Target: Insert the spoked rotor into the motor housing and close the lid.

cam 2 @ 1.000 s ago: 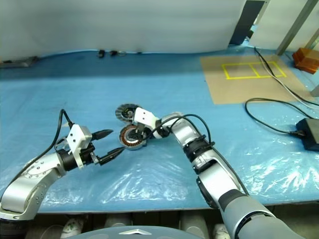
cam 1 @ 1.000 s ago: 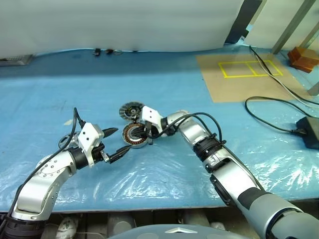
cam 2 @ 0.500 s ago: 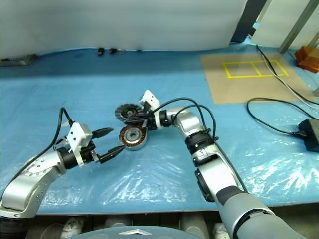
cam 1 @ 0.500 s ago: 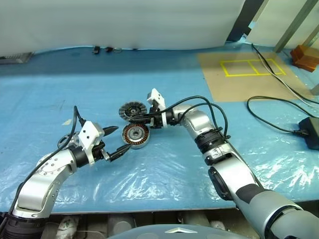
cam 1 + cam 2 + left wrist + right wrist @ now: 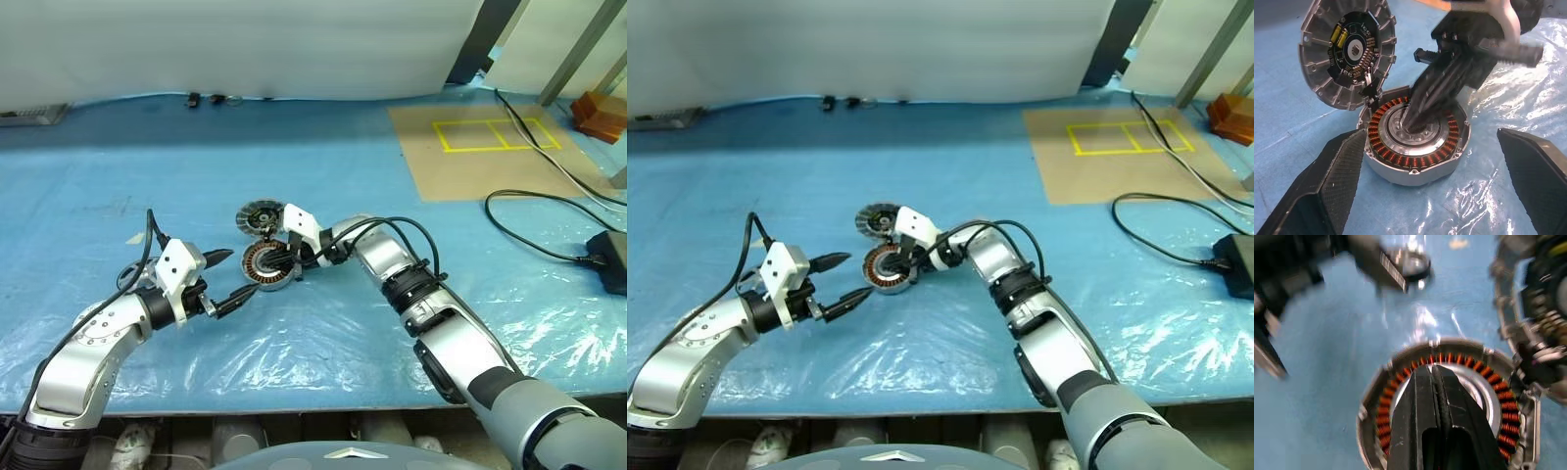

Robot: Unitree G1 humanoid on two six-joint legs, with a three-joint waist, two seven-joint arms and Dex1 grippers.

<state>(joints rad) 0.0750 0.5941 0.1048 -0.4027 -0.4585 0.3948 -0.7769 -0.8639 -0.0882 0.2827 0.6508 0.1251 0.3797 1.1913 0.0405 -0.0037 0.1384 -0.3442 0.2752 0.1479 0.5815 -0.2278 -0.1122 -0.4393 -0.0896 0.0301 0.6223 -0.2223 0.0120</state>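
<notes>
Right pincer (image 5: 1418, 122) clenched, tips apparently above hub of round gray copper-wound motor housing (image 5: 1415, 139). Left pincer (image 5: 225, 279) released, just beside it. Silver ribbed lid (image 5: 1347, 54) adjoining.

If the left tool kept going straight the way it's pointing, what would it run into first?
Most likely the motor housing, which sits dead ahead between the open left tool's fingers; the shut right tool is above its hub.

We see bright, even overhead light, with soft shadows. Glare streaks the plastic sheet (image 5: 294, 343). In the right wrist view the background smears with motion blur; in the left wrist view the right gripper (image 5: 1415, 122) blurs.
</notes>
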